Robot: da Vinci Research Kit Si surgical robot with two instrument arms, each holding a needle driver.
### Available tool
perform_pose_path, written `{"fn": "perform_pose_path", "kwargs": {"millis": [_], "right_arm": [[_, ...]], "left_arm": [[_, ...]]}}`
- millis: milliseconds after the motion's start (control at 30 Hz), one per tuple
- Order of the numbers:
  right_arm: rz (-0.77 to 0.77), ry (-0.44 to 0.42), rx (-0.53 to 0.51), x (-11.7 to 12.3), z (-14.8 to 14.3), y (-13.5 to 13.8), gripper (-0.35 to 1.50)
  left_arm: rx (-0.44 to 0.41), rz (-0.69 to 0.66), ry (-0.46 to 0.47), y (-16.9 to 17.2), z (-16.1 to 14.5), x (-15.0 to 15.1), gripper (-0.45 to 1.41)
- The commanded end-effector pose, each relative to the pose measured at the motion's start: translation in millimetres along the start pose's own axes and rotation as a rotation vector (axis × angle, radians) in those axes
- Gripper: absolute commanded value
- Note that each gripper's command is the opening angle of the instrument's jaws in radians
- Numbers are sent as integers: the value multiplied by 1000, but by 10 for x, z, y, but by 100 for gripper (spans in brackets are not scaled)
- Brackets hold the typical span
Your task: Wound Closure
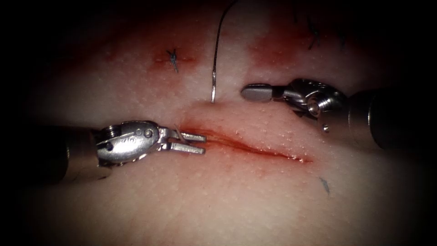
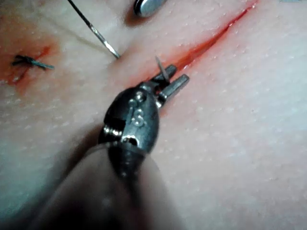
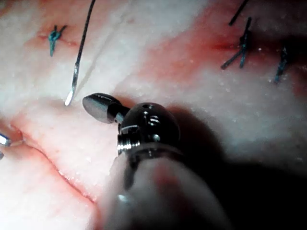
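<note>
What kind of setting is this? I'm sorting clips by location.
Likely a surgical-robot suturing practice bench: pork tissue with a cut, a curved needle, earlier knotted stitches.

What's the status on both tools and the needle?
Left tool jaws open at the left end of the cut, holding nothing. Right tool jaws shut, empty, above the cut. Needle is lodged through the tissue, thread end above the cut, tip out at the left jaws.

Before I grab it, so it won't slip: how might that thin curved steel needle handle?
The thin curved steel needle looks stiff, holding its arc. Its glossy, narrow shaft is probably slippery and may swivel when pinched. Its thread end meets the pale tissue, so pushing might pivot it.
</note>
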Motion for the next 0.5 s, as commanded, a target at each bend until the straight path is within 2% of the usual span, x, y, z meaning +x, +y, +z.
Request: {"fn": "perform_pose_path", "kwargs": {"millis": [33,200,233,267,500], "right_arm": [[-109,-4,8,-7,9,1,-35],[-241,-42,-8,-7,9,1,-30],[-259,-70,-9,-7,9,1,-28],[-261,-82,7,-8,9,0,-35],[-270,-91,28,-14,9,-7,-35]], "left_arm": [[-20,-100,-1,4,7,1,-45],[-95,-309,7,9,1,24,-45],[-123,-424,4,8,-4,33,-45],[-144,-533,0,7,-9,41,-45],[-198,-790,-22,5,-20,56,-45]]}}
